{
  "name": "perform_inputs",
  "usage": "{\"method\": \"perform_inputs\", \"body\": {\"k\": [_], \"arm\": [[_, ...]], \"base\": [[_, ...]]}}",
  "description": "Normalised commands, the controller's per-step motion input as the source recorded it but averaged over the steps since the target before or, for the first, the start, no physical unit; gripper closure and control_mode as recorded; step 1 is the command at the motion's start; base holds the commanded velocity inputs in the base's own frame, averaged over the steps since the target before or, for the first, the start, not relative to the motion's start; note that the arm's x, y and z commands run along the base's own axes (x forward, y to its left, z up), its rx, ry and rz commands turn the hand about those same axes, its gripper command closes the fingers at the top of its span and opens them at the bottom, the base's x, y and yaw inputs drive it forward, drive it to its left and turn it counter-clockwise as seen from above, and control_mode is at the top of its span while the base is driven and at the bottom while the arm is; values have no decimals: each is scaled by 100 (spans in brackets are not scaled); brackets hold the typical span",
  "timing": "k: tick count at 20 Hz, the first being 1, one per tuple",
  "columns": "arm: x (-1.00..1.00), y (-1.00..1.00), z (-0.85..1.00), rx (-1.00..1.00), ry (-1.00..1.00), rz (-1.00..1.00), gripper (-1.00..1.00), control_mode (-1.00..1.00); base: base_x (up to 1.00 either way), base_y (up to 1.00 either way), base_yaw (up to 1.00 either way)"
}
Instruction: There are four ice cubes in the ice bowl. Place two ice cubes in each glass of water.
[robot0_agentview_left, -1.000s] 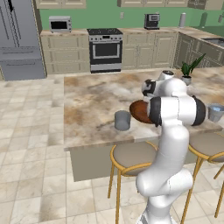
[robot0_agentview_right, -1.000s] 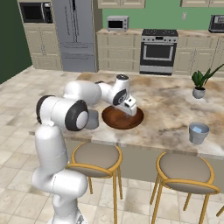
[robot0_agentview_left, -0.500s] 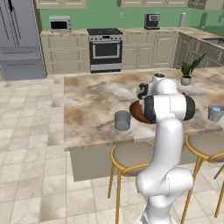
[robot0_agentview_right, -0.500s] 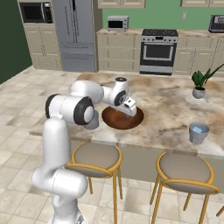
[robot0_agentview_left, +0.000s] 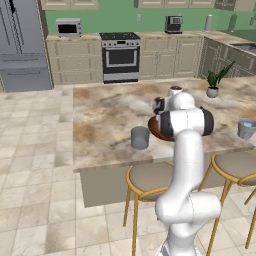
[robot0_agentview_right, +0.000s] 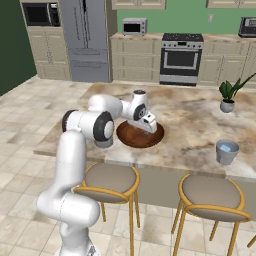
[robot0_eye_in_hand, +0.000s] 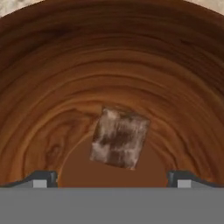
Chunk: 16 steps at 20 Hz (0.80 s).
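Inside ice bowl (robot0_eye_in_hand: 52, 78), gripper (robot0_eye_in_hand: 112, 178) spread wide, empty, w/ pale translucent ice cube (robot0_eye_in_hand: 119, 137) just ahead of tips.

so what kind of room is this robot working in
A home kitchen, rendered rather than real. There is a stove, a tall grey fridge and a microwave along the far wall, and a marble island counter with stools tucked under it.

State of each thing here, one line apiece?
Gripper: open, down inside the bowl, fingers just short of a cube, not touching it.
Ice cube: lying loose on the bowl floor, tilted in view.
Bowl: upright on the counter.
Left glass: upright.
Right glass: upright, pale contents.
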Motion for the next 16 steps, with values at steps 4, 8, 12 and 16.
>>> {"method": "perform_inputs", "body": {"k": [4,8,12,16], "arm": [[39,-6,-28,-1,6,0,-100,-100],[25,-15,-16,0,6,0,-100,-100],[0,-29,-14,0,2,-1,-100,-100],[0,-29,-16,0,0,-8,-100,-100]], "base": [[0,0,0],[0,0,0],[0,0,0],[0,0,0]]}}
